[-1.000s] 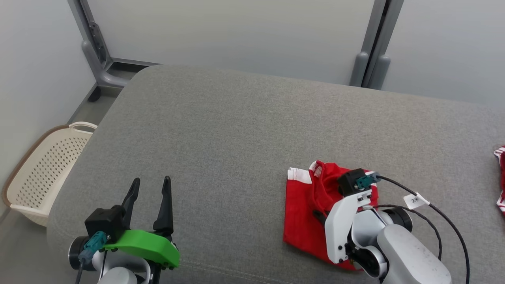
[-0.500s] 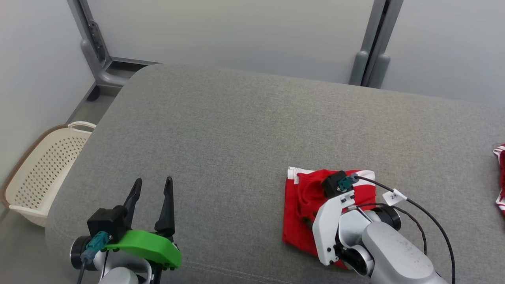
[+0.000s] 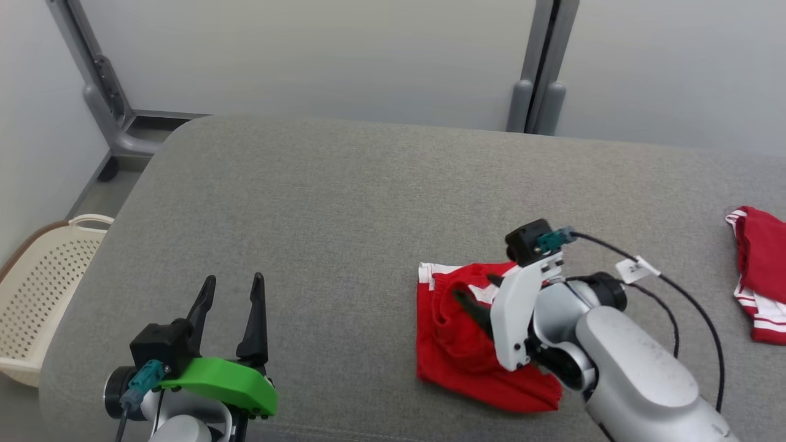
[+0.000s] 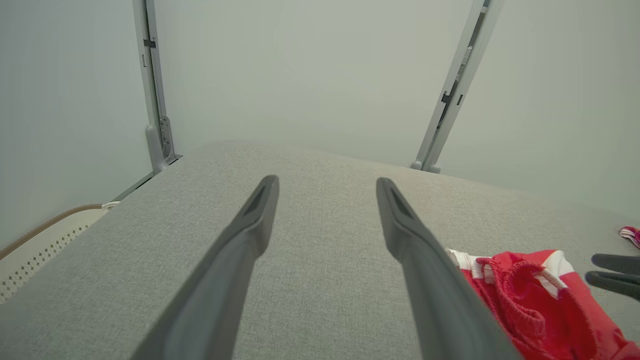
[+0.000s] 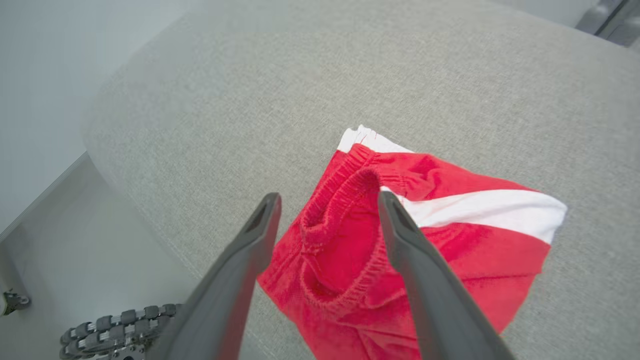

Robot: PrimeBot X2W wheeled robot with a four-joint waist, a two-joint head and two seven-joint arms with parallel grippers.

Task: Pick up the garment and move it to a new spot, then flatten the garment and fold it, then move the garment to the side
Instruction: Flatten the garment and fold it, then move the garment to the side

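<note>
Since the right gripper (image 5: 328,200) and the left gripper (image 3: 232,283) stand open and empty, nothing pins the garment (image 5: 450,250). A careless lift may snag its waistband (image 5: 330,212)

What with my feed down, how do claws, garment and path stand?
Left claw open, idle. Right claw open above red shorts, no grip. Shorts rumpled on cushion. Other red garment far right, apart.

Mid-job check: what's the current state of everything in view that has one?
red shorts, lying loosely folded on the grey cushion, waistband bunched, not held.
right end effector, open, poised over the shorts' waistband.
left end effector, open, holding nothing, over bare cushion.
second red garment, folded at the cushion's right side.
basket, upright on the floor at the left.
</note>
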